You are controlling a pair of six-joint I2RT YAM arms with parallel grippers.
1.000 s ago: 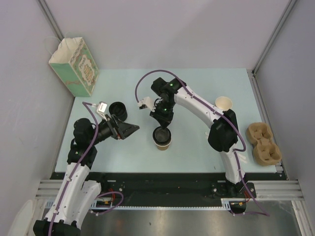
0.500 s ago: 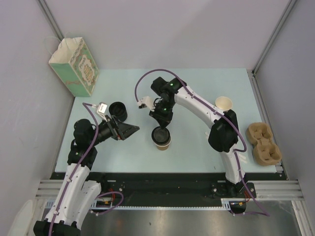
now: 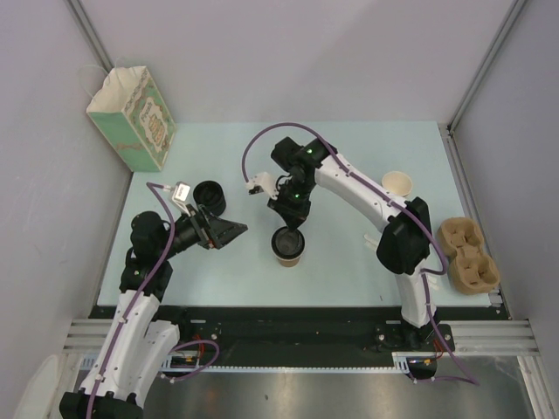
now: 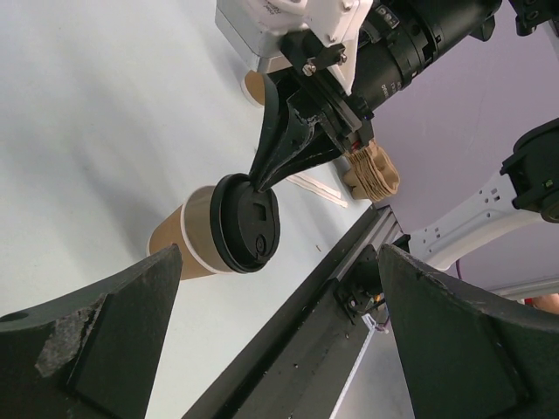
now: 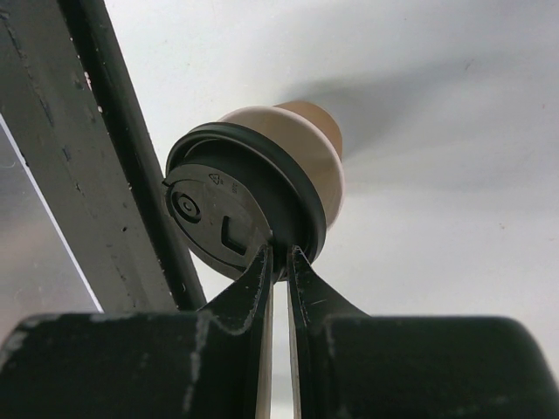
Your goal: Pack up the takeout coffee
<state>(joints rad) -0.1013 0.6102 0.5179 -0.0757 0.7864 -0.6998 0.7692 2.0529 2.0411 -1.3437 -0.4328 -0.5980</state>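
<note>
The takeout coffee (image 3: 288,247) stands on the bench (image 3: 349,262) near its middle, a little toward the near edge, with its black lid (image 5: 223,218) seated on it. The right gripper (image 3: 289,227) reaches down onto it from behind. Its fingers (image 5: 262,271) are nearly together and press on the lid near its rim; they do not reach the paper wall. The left gripper (image 3: 234,230) hovers just beside the cup on its left and points at it, fingers spread wide with nothing between them.

The step in hand looks like the pressing of the lid onto the cup. The cup is still on the bench.

2 places could take it: the paper bag (image 3: 131,118) at the far left corner, or the pulp carrier (image 3: 467,255) at the right edge. The pictures do not say which is meant.

A press on the lid alone gives no hold on the cup. So a slow, upright lift calls for a new grip first. For that, the left fingers could close round the cup's wall before it travels.
</note>
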